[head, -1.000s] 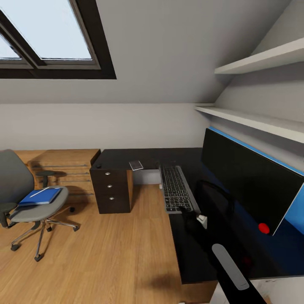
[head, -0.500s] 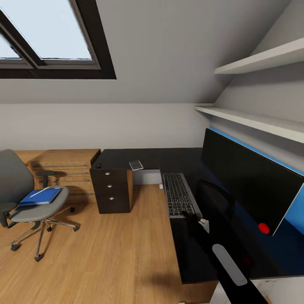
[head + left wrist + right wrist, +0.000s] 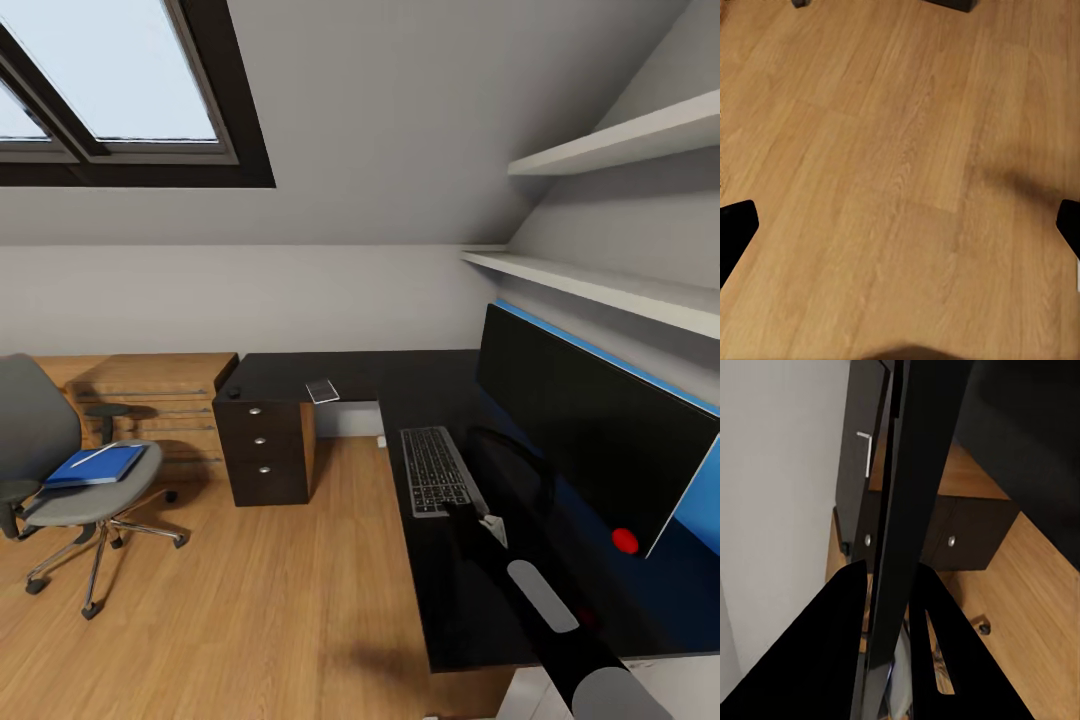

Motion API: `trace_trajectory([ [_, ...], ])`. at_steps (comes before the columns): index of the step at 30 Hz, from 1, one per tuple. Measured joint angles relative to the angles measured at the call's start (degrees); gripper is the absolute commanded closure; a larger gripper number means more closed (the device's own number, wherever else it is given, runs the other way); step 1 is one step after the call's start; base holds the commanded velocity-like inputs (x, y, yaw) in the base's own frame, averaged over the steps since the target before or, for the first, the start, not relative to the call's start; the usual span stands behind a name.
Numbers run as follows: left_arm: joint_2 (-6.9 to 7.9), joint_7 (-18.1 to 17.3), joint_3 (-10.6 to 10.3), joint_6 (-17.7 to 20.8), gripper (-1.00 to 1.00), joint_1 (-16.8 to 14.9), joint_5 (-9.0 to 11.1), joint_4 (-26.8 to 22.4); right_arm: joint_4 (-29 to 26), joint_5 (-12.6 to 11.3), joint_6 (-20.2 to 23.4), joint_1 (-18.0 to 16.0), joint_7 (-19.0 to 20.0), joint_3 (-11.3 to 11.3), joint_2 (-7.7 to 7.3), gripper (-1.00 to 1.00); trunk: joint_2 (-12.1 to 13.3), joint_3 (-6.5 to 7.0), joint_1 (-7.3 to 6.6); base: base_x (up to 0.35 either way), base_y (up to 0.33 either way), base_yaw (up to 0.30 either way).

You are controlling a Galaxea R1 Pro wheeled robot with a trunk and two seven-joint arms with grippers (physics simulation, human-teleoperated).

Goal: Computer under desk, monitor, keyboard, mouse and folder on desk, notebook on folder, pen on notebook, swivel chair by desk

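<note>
The keyboard (image 3: 438, 470) is held in the air above the glossy black table (image 3: 440, 600), over the arm of the L that runs along the right wall, close to that arm's inner edge facing the wood floor (image 3: 250, 600). The right end effector (image 3: 470, 512) sits at the keyboard's near end, its black fingers closed on a thin dark edge that the right wrist view shows running up between them (image 3: 900, 585); this is the keyboard's edge. Just beside the keyboard, toward the wall, the monitor (image 3: 590, 440) stands upright on the table with its black front facing the room and a red dot near its lower near corner.

On the far arm of the table, above the black drawer unit (image 3: 265, 452) with its round silver knobs, a small dark lump, probably the mouse (image 3: 234, 393), rests at the left corner, and a small pale flat object (image 3: 322, 390) lies near the front edge.

Well apart from the table, on the wood floor, stands the grey swivel chair (image 3: 70, 480). The blue folder (image 3: 95, 466) lies flat on its seat with the white pen (image 3: 95, 455) on top.

The left end effector (image 3: 900, 225) hangs over bare floor with its two black fingertips (image 3: 735, 225) spread wide, holding nothing.
</note>
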Motion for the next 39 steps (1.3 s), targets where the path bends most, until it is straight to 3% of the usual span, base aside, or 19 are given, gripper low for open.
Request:
trace_trajectory([
  [2, 0.01, 0.0, 0.1, -0.2, -1.0, 0.0, 0.0, 0.0, 0.0, 0.0, -0.1, 0.0, 0.0, 0.0, 0.03, 1.0, 0.0, 0.0, 0.0, 0.0, -0.034, 0.0],
  [7, 0.0, 0.0, 3.3, -0.3, -1.0, 0.0, 0.0, 0.0, 0.0, 0.0, -0.2, 0.0, 0.1, 0.2, 0.08, 1.0, 0.0, 0.0, 0.0, 0.0, -0.197, 0.0],
  [10, 0.0, 0.0, 4.1, -0.2, -1.0, 0.0, 0.0, 0.0, -0.1, 0.0, -0.3, 0.0, 0.1, 0.3, 0.13, 1.0, 0.0, 0.0, 0.0, 0.0, -0.075, 0.0],
  [39, 0.24, 0.0, 4.8, -0.1, -1.0, 0.0, 0.2, 0.0, -0.1, -0.3, -0.2, 0.0, 0.0, 0.4, 0.38, 1.0, 0.0, 0.0, 0.0, 0.053, -0.003, 0.0],
])
